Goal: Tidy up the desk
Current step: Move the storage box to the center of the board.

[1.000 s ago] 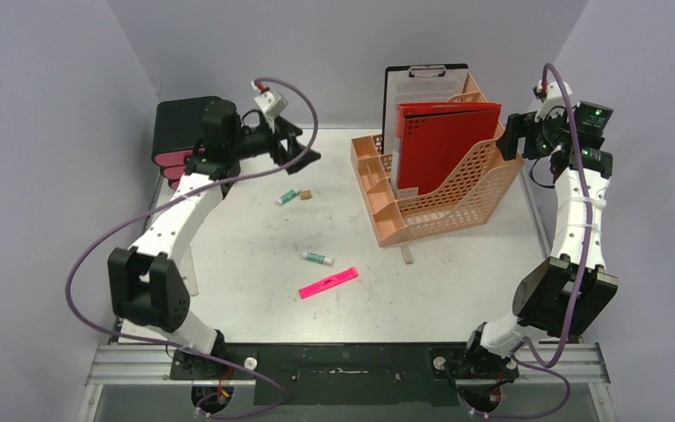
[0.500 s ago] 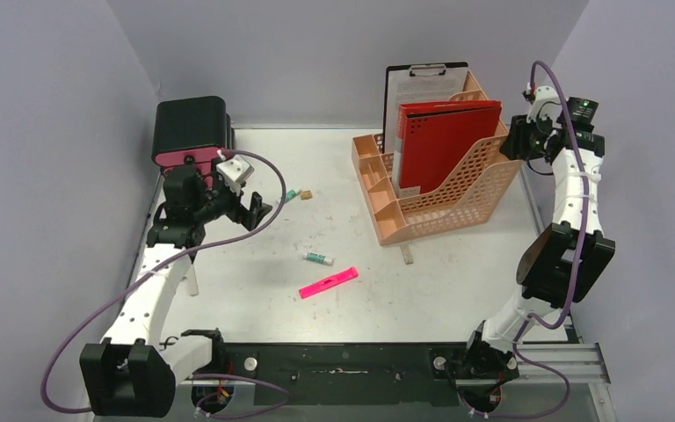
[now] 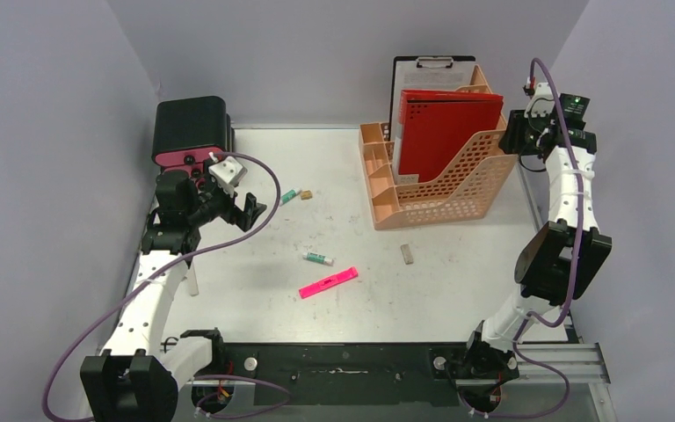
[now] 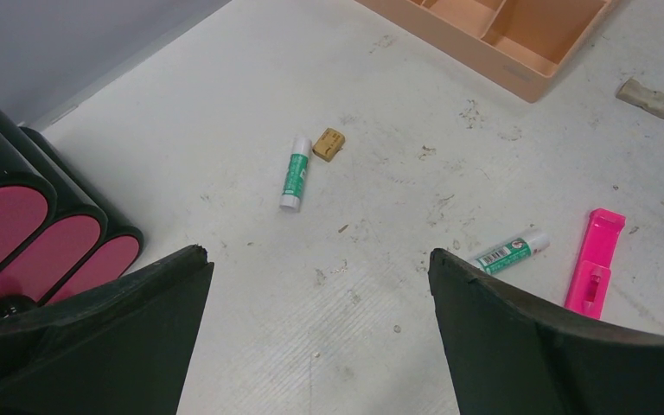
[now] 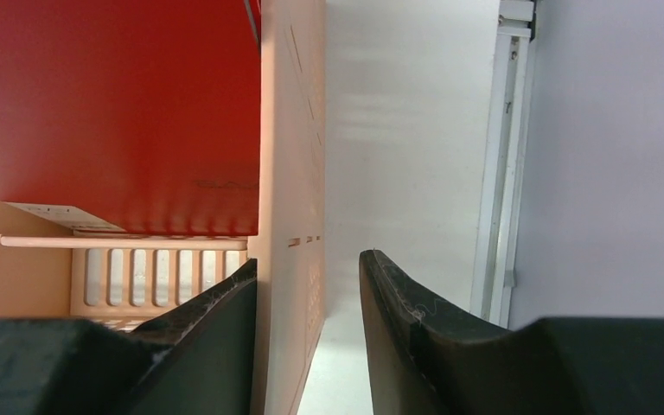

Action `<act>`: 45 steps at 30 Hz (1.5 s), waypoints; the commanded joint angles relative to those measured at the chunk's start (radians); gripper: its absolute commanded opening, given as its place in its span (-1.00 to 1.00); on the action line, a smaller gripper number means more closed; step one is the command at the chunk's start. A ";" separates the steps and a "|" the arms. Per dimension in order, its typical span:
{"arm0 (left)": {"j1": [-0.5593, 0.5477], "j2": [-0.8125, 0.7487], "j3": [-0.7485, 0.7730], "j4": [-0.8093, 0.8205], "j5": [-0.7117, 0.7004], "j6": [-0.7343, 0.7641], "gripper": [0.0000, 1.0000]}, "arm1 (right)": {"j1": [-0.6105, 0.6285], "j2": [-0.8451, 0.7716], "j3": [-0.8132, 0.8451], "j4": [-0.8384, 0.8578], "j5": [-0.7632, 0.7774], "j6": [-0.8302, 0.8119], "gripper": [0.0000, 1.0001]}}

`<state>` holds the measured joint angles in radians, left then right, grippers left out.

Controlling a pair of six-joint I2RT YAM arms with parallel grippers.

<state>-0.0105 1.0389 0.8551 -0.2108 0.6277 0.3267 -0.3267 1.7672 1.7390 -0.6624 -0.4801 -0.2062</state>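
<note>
The white scuffed desk holds two green-and-white glue sticks, a pink highlighter, a small brown block and a beige stub. My left gripper is open and empty above the desk's left side; in its wrist view bare desk lies between the fingers. My right gripper is partly closed. Its jaws straddle the right wall of the orange file rack; the inner finger is against the wall, the outer finger stands apart from it.
The rack holds a red folder and a clipboard. A black drawer box with pink drawers stands at the back left, close to my left arm. The desk's metal rim runs just right of the rack.
The rack has slid and turned to the right with my right gripper. My left arm came down from the back to the left side, then barely moved.
</note>
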 commanded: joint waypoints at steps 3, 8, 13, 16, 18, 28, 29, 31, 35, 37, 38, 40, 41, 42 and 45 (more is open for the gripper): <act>0.005 0.009 -0.007 0.027 0.010 -0.006 0.93 | -0.050 0.023 0.066 0.147 0.163 0.047 -0.89; 0.038 0.018 -0.015 0.031 0.018 -0.011 0.93 | -0.092 0.088 0.141 0.137 0.135 0.014 -0.89; 0.045 0.026 -0.017 0.032 0.029 -0.019 0.92 | -0.125 0.168 0.222 0.113 0.112 -0.044 -0.89; 0.049 0.032 -0.020 0.037 0.035 -0.024 0.93 | -0.140 0.207 0.265 0.107 0.101 -0.087 -0.89; 0.052 0.037 -0.021 0.039 0.041 -0.028 0.93 | -0.143 0.225 0.288 0.104 0.105 -0.119 -0.89; 0.071 0.051 -0.027 0.043 0.064 -0.043 0.93 | -0.146 0.248 0.423 0.064 0.095 -0.221 -0.31; 0.074 0.051 -0.027 0.043 0.066 -0.045 0.93 | -0.146 0.225 0.415 0.061 0.088 -0.224 -0.07; 0.080 0.050 -0.026 0.042 0.068 -0.047 0.93 | -0.144 0.158 0.369 0.076 0.084 -0.228 0.32; 0.087 0.052 -0.027 0.042 0.078 -0.052 0.92 | -0.131 -0.019 0.222 0.161 0.125 -0.229 0.51; 0.092 0.052 -0.027 0.041 0.083 -0.053 0.93 | -0.115 -0.123 0.164 0.184 0.143 -0.226 0.51; 0.093 0.050 -0.028 0.042 0.086 -0.053 0.93 | -0.105 -0.166 0.130 0.192 0.133 -0.225 0.48; 0.099 0.049 -0.032 0.046 0.090 -0.055 0.92 | -0.070 -0.266 0.048 0.210 0.093 -0.220 0.42; 0.102 0.047 -0.035 0.047 0.092 -0.056 0.93 | -0.036 -0.312 0.003 0.218 0.075 -0.221 0.40; 0.105 0.046 -0.037 0.049 0.096 -0.057 0.93 | 0.007 -0.357 -0.050 0.224 0.067 -0.229 0.39; 0.113 0.046 -0.042 0.053 0.107 -0.060 0.92 | 0.176 -0.453 -0.199 0.256 0.114 -0.235 0.39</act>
<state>0.0879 1.0924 0.8192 -0.2024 0.6956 0.2737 -0.3275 1.4158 1.6825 -0.4862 -0.3725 -0.4232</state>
